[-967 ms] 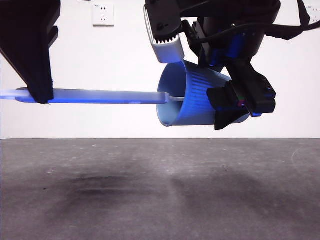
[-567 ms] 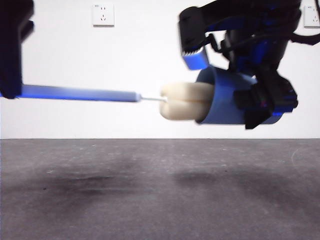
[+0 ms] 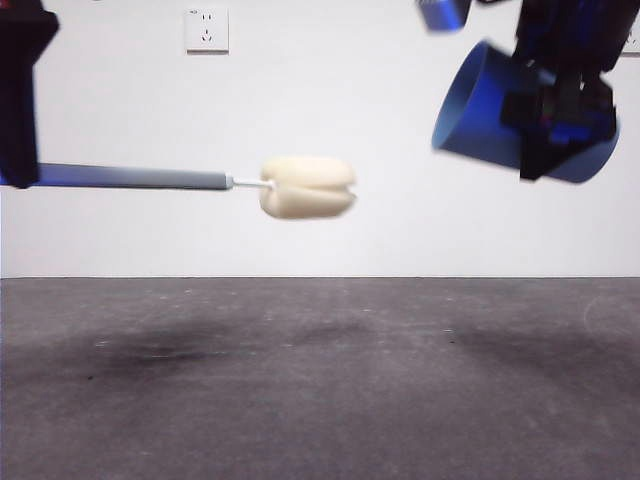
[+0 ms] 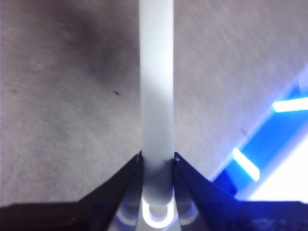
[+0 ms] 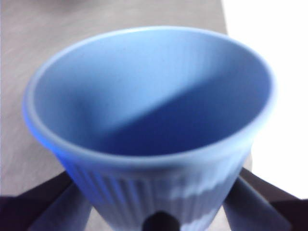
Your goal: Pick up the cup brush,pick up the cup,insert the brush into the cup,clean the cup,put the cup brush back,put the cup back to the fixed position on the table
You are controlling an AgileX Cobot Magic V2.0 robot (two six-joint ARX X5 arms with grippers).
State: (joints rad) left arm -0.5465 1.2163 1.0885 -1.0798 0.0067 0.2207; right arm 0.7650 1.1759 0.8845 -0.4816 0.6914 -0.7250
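The cup brush (image 3: pixel 210 181) hangs level above the table (image 3: pixel 320 380), its cream sponge head (image 3: pixel 306 187) pointing right and free in the air. My left gripper (image 3: pixel 20 170) at the left edge is shut on the grey handle (image 4: pixel 156 96), jaws pressed to both sides. The blue cup (image 3: pixel 500 118) is held high at the upper right, lying on its side with its mouth facing left and slightly up. My right gripper (image 3: pixel 555 115) is shut on its ribbed wall; in the right wrist view the cup (image 5: pixel 154 120) is empty inside.
A white wall with a power socket (image 3: pixel 206 29) stands behind the table. A second socket shows at the top right corner. Soft shadows lie on the dark grey table surface below the arms.
The brush head has come out of the cup and moved left. The right gripper has carried the cup up and to the right, leaving a wide gap between the two.
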